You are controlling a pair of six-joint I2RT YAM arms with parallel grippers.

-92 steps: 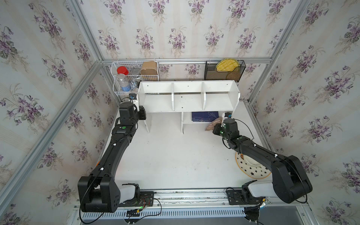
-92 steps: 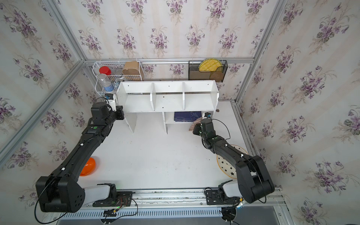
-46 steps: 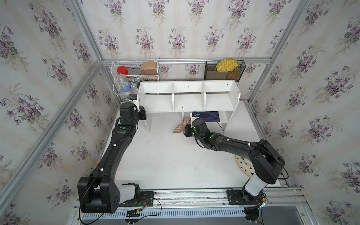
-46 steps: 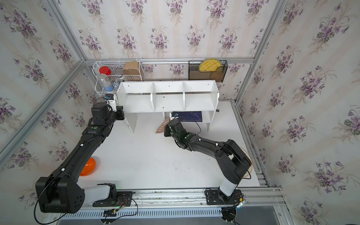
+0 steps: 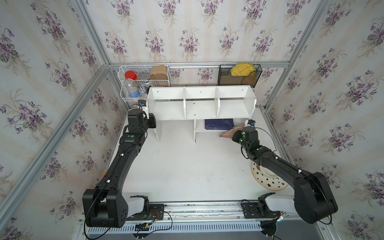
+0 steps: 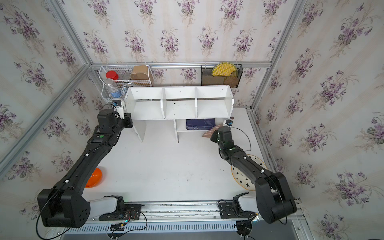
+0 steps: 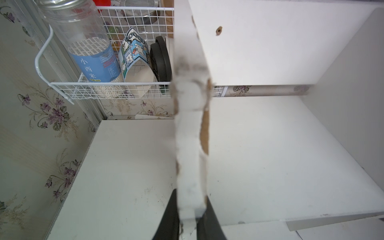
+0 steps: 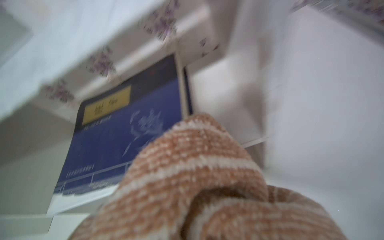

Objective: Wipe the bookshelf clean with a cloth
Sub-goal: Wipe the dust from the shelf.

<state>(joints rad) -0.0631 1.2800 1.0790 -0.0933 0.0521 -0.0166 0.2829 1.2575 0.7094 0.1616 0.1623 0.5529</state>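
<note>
Bookshelf (image 5: 199,108) stands at 12 o'clock on the table (image 5: 187,166). Your left gripper (image 7: 190,220) is at 10 o'clock, jaws clamped on the front edge of the bookshelf's left end panel; read that as a brace on the unit. Your right gripper (image 5: 236,136) is at 2 o'clock, low, at the mouth of the small lower shelf. Its jaws are buried under the bunched cloth (image 5: 228,133) and pinched together on it. The cloth trails toward 9 o'clock from the gripper, its free end at the lower shelf's front edge, just beside the blue book (image 5: 218,124). Right wrist view is smeared, so you can't confirm contact with the board. Step in hand, by my reading: wiping the lower shelf. Next move calls for pressing the cloth flat on the board and sweeping without shoving the book, with the brace held firm. Can't tell whether the three upper compartments are done.
</note>
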